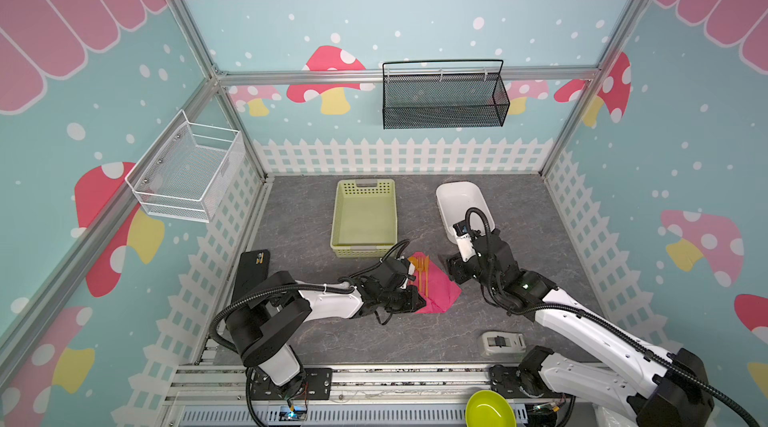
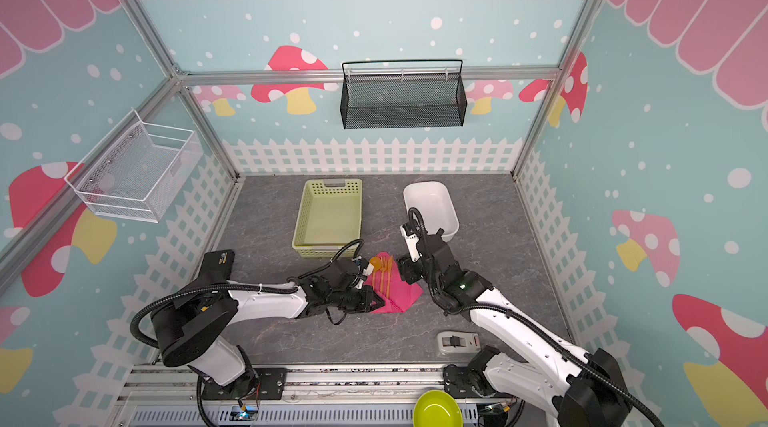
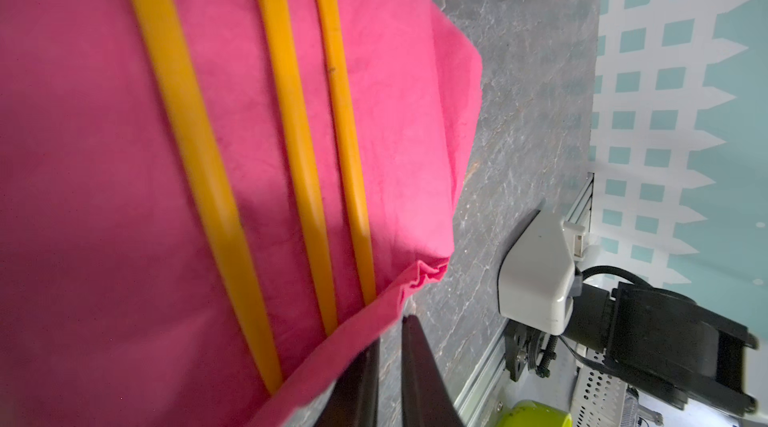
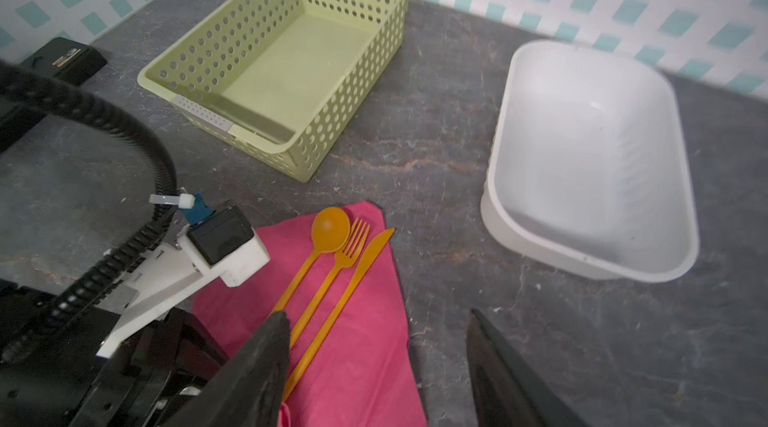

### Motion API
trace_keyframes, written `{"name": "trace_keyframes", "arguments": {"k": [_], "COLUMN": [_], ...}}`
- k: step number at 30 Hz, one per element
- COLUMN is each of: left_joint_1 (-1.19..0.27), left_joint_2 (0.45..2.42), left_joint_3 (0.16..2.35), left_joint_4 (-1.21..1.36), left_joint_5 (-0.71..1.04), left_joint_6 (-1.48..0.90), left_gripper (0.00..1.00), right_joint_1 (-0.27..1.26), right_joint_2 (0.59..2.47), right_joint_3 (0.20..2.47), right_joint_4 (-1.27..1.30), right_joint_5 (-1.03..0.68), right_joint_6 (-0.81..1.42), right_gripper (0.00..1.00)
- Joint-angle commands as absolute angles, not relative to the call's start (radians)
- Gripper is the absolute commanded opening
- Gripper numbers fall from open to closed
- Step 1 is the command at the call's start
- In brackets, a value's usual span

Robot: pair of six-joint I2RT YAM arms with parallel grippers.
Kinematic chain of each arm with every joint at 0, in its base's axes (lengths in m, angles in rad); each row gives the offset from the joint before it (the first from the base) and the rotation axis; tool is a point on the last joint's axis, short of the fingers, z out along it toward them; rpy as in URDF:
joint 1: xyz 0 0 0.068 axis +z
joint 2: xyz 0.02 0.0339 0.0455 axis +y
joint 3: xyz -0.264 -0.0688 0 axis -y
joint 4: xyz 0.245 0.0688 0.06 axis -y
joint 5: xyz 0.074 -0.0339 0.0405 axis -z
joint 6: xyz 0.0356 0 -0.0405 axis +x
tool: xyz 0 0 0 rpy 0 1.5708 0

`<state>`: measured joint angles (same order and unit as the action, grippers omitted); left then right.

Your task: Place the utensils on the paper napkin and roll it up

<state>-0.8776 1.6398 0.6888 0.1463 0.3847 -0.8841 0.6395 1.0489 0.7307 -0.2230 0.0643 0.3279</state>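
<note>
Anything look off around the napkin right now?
Only the napkin: its edge is turned up over the handle ends of the spoon, fork and knife and is crumpled at one corner. The three lie neatly side by side.

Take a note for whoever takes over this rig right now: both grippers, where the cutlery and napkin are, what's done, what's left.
Left gripper: shut at the edge of the paper napkin by the handle ends; that edge is lifted over them. Whether it pinches the paper is unclear.
Right gripper: open, empty, beside the napkin opposite the left gripper.
Utensils: spoon, fork and knife lie side by side on the napkin, on the table before the green basket.
Done: utensils placed.
Left to do: roll the napkin around them; no roll formed yet.
</note>
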Motion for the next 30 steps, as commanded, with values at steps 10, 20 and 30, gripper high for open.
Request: {"name": "trace_keyframes", "arguments": {"k": [10, 20, 30], "left_joint_1": [-0.882, -0.878, -0.877], "left_joint_2": [1.655, 1.650, 1.651], "left_joint_3": [0.728, 0.736, 0.738], "left_joint_4": [0.101, 0.080, 0.070], "left_joint_5": [0.330, 0.310, 0.298], "left_joint_6": [-0.836, -0.827, -0.826], "left_gripper": [0.13, 0.12, 0.12], "right_joint_1": [0.376, 0.243, 0.212], "right_joint_2": [1.211, 1.251, 1.320], "right_joint_3": [0.653, 0.544, 0.529], "right_joint_4": [-0.232, -0.140, -0.142], "right_joint_5": [-0.450, -0.585, -0.567], "right_joint_6": [0.600, 0.657, 0.640], "right_gripper": [0.51, 0.44, 0.46]}}
